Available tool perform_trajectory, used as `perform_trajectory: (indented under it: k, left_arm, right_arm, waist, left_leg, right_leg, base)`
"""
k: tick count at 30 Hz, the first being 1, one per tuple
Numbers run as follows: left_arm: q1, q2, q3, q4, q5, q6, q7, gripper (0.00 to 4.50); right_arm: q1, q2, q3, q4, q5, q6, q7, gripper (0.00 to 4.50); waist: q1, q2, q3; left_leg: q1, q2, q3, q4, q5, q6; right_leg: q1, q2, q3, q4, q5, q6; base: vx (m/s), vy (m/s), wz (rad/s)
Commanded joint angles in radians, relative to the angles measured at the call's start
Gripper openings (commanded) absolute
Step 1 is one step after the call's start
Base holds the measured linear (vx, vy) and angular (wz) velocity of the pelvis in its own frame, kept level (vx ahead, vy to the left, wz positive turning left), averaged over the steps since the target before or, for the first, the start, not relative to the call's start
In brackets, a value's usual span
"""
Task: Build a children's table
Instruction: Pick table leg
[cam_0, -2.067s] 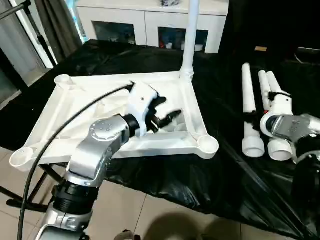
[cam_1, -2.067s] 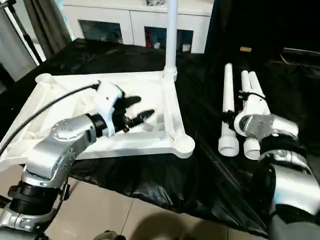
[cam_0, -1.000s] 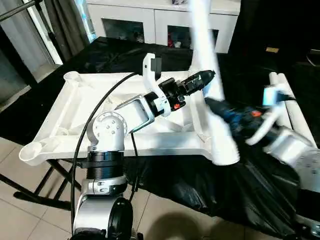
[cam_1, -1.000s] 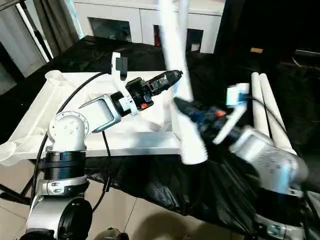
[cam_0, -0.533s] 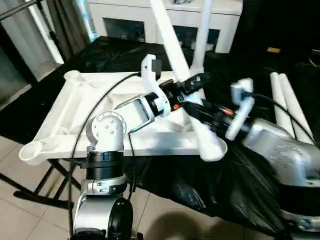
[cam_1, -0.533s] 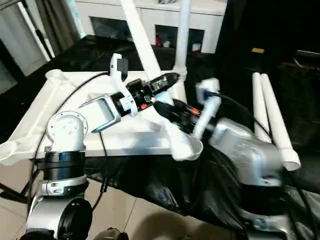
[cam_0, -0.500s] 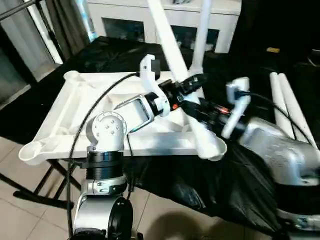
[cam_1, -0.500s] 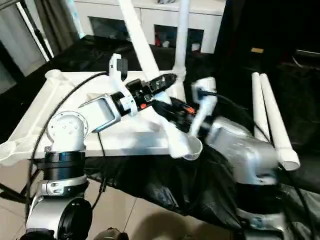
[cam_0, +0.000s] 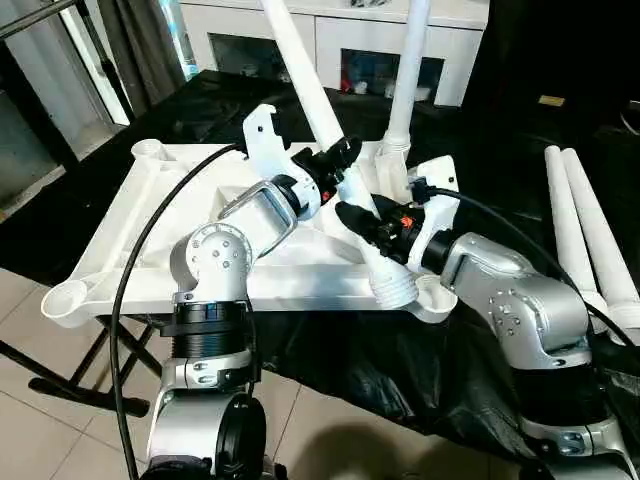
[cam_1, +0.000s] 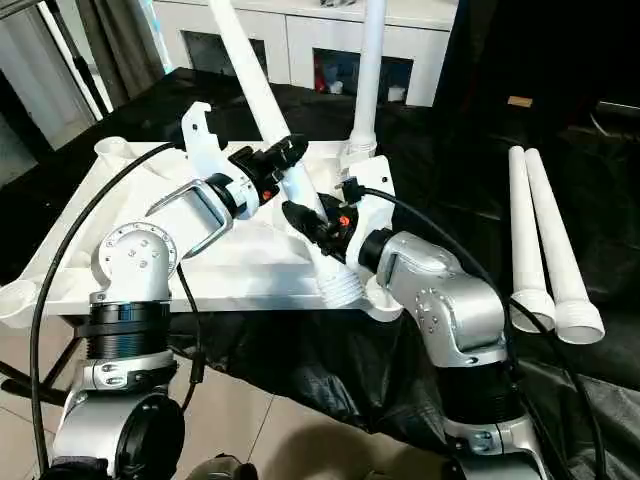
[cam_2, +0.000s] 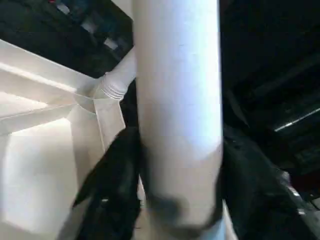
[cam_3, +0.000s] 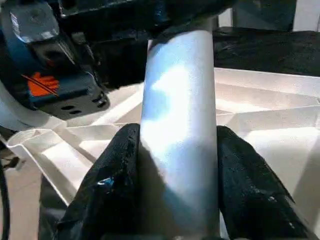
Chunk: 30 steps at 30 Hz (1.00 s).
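children's table parts sit on a black-draped surface (cam_0: 400, 380): the white tabletop (cam_0: 140, 230) lies upside down, ribbed underside up, with round sockets at its corners. one leg (cam_0: 408, 80) already stands upright in the far right corner socket, its long axis vertical. a second leg (cam_0: 325, 115) is held aslant above the tabletop, its long axis running from high at the far left down to its ribbed flared end (cam_0: 392, 288), which sits just beside the near right corner socket (cam_0: 435, 297); whether it touches the rim i cannot tell.

the right pincer (cam_0: 362, 222) is clenched on this slanted leg near its lower end, a black finger (cam_3: 115, 185) pressed to each side of the tube. the left pincer (cam_0: 338, 160) straddles the same leg higher up, its fingers (cam_2: 112, 190) at both sides of the tube, apparently against it.

two spare legs (cam_1: 545, 240) lie side by side on the black cloth to the right, well apart from the tabletop, flared ends toward the robot.

a white cabinet (cam_0: 330, 40) with glass doors stands behind; small items show inside, too blurred to name. no readable writing anywhere; an orange mark (cam_3: 42, 85) on the left pincer's body cannot be read.
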Motion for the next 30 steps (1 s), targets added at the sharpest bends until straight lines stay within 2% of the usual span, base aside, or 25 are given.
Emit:
perform_trajectory:
  k: [1, 6, 14, 15, 16, 17, 18, 20, 21, 22, 30]
  left_arm:
    - [-0.025, -0.109, -0.010, -0.009, 0.002, -0.005, 0.023, 2.15]
    - [-0.019, -0.106, -0.034, 0.003, -0.014, -0.017, 0.006, 1.87]
    - [-0.007, -0.090, -0.056, 0.003, -0.008, -0.039, -0.017, 1.81]
    - [-0.003, -0.078, -0.068, -0.002, -0.011, -0.047, -0.029, 1.81]
    - [-0.001, -0.069, -0.075, -0.006, -0.009, -0.055, -0.042, 1.80]
    - [0.001, -0.060, -0.082, -0.010, -0.006, -0.067, -0.056, 1.80]
    - [0.002, -0.052, -0.085, -0.013, -0.007, -0.071, -0.068, 1.80]
    - [0.002, -0.029, -0.093, -0.019, -0.007, -0.077, -0.100, 1.80]
    - [0.001, -0.015, -0.099, -0.020, -0.004, -0.081, -0.120, 1.80]
    - [0.000, 0.020, -0.108, -0.025, -0.001, -0.086, -0.167, 1.80]
    - [-0.008, 0.139, -0.138, -0.044, -0.051, -0.055, -0.389, 1.79]
  right_arm:
    - [-0.024, 0.004, -0.002, -0.005, -0.009, -0.034, -0.009, 1.78]
    - [-0.027, 0.012, 0.004, 0.000, -0.022, -0.047, -0.008, 1.78]
    - [-0.040, 0.015, 0.016, 0.011, -0.033, -0.072, 0.003, 1.78]
    - [-0.044, 0.017, 0.016, 0.019, -0.038, -0.082, 0.008, 1.78]
    - [-0.046, 0.018, 0.015, 0.024, -0.040, -0.093, 0.013, 1.78]
    - [-0.047, 0.020, 0.013, 0.030, -0.039, -0.105, 0.020, 1.78]
    - [-0.049, 0.019, 0.009, 0.037, -0.036, -0.109, 0.026, 2.34]
    - [-0.054, 0.017, -0.004, 0.049, -0.019, -0.104, 0.038, 2.48]
    - [-0.057, 0.012, -0.012, 0.054, -0.005, -0.094, 0.051, 2.54]
    - [-0.065, -0.011, -0.023, 0.060, 0.030, -0.063, 0.099, 2.54]
    - [-0.085, -0.141, -0.043, 0.087, 0.164, 0.069, 0.360, 3.31]
  waist:
    - [0.001, -0.016, -0.078]
    - [0.001, -0.014, -0.079]
    - [0.001, -0.015, -0.079]
    - [0.001, -0.021, -0.080]
    - [0.002, -0.018, -0.080]
    - [0.001, -0.022, -0.080]
    - [0.001, -0.021, -0.079]
    - [0.001, -0.021, -0.079]
    - [0.000, -0.028, -0.079]
    - [0.003, -0.022, -0.080]
    - [0.006, -0.028, -0.081]
  left_leg:
    - [0.011, 0.011, -0.006, -0.058, -0.037, 0.000]
    - [0.012, 0.012, -0.007, -0.057, -0.041, -0.002]
    - [0.012, 0.012, -0.006, -0.056, -0.034, 0.005]
    - [0.011, 0.012, -0.006, -0.056, -0.029, 0.008]
    - [0.011, 0.012, -0.006, -0.056, -0.031, 0.010]
    - [0.011, 0.012, -0.005, -0.056, -0.032, 0.013]
    - [0.012, 0.013, -0.005, -0.055, -0.032, 0.015]
    - [0.011, 0.012, -0.005, -0.055, -0.027, 0.022]
    - [0.011, 0.012, -0.003, -0.055, -0.026, 0.025]
    - [0.014, 0.013, -0.003, -0.054, -0.023, 0.033]
    - [0.013, 0.013, -0.002, -0.052, -0.017, 0.048]
  right_leg:
    - [0.063, -0.050, 0.024, -0.062, 0.045, -0.185]
    - [0.063, -0.050, 0.024, -0.061, 0.046, -0.188]
    - [0.064, -0.050, 0.024, -0.059, 0.061, -0.194]
    - [0.065, -0.050, 0.024, -0.058, 0.067, -0.195]
    - [0.063, -0.051, 0.024, -0.058, 0.060, -0.195]
    - [0.064, -0.051, 0.024, -0.059, 0.058, -0.195]
    - [0.064, -0.050, 0.024, -0.058, 0.056, -0.197]
    - [0.063, -0.051, 0.024, -0.058, 0.056, -0.200]
    - [0.065, -0.050, 0.025, -0.059, 0.055, -0.198]
    - [0.061, -0.051, 0.024, -0.057, 0.049, -0.203]
    - [0.066, -0.051, 0.024, -0.052, 0.070, -0.221]
  base:
    - [0.000, 0.000, 0.00]
    - [0.000, 0.000, 0.00]
    - [0.000, 0.000, 0.00]
    - [0.000, 0.000, 0.00]
    - [0.000, 0.000, 0.00]
    - [0.000, 0.000, 0.00]
    - [0.000, 0.000, 0.00]
    - [0.000, 0.000, 0.00]
    - [0.000, 0.000, 0.00]
    - [0.000, 0.000, 0.00]
    - [0.000, 0.000, 0.00]
